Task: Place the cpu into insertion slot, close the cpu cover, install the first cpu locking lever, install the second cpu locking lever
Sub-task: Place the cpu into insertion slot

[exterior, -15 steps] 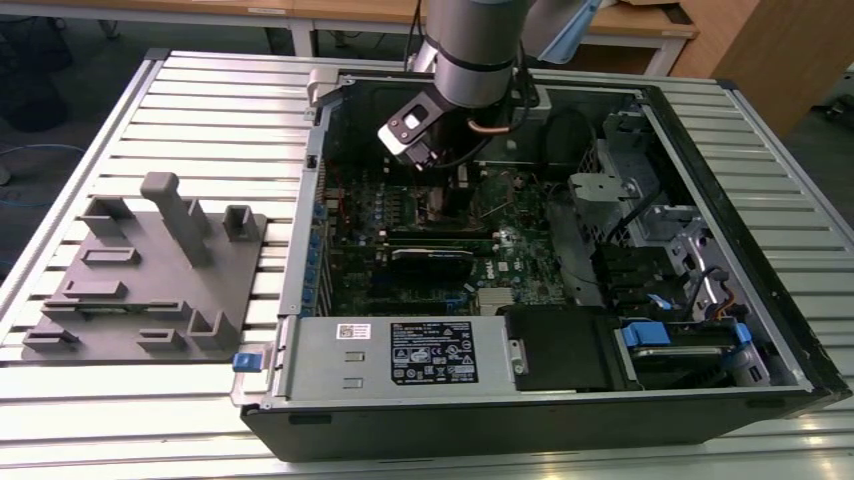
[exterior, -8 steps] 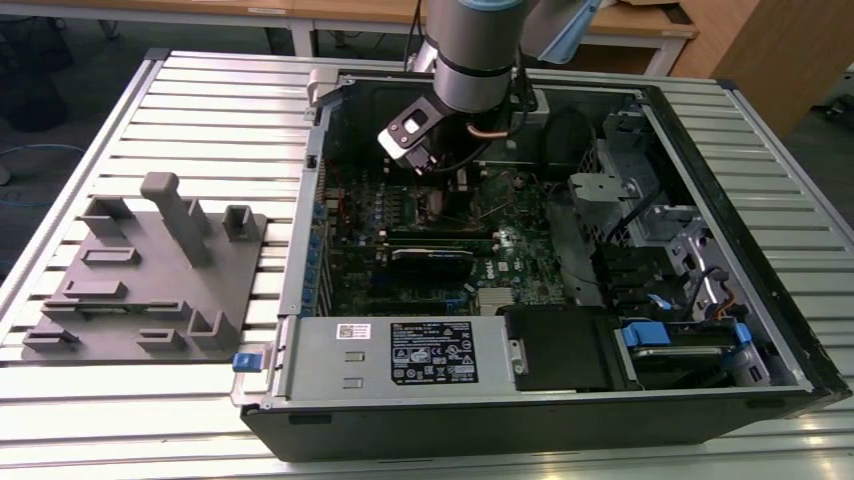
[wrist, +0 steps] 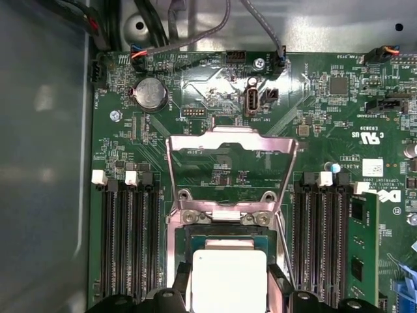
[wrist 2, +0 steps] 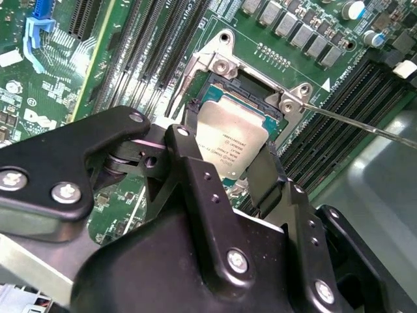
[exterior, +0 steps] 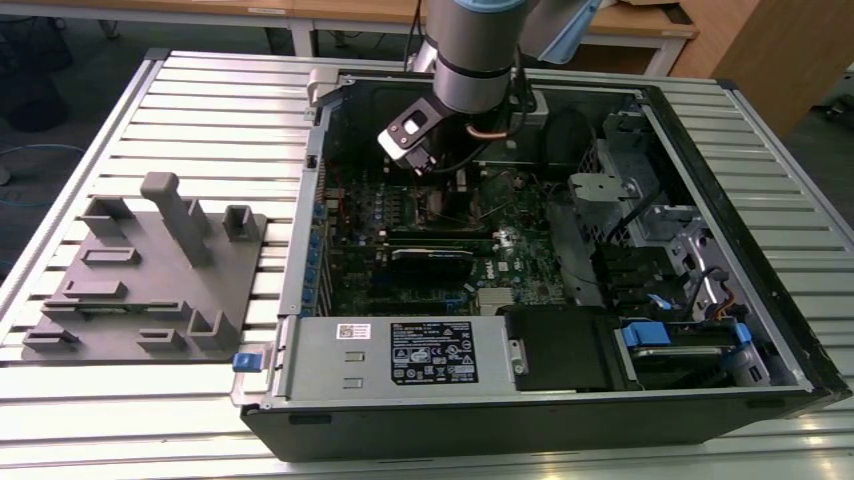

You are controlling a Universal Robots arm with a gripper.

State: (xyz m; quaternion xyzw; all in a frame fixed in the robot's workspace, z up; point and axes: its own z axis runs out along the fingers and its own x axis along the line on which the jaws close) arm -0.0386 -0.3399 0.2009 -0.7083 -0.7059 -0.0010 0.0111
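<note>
Fingers [wrist 2: 260, 175] of my gripper [wrist 2: 228, 153] are pinching the cpu [wrist 2: 229, 138] by two opposite edges, holding it just over the slot [wrist: 225, 233]. Beside the slot, the cover [wrist: 174, 176] is lying flipped open. On the exterior view's left, a fixture [exterior: 140, 290] is sitting beside the case [exterior: 534, 420].

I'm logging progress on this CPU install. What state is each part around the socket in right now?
pincer: shut on the cpu.
cpu: gripped at the insertion slot; cannot tell whether it is seated.
insertion slot: uncovered.
cpu cover: open, tipped back on its hinge.
locking lever: unlatched, standing free of the socket.
computer case: side open.
</note>
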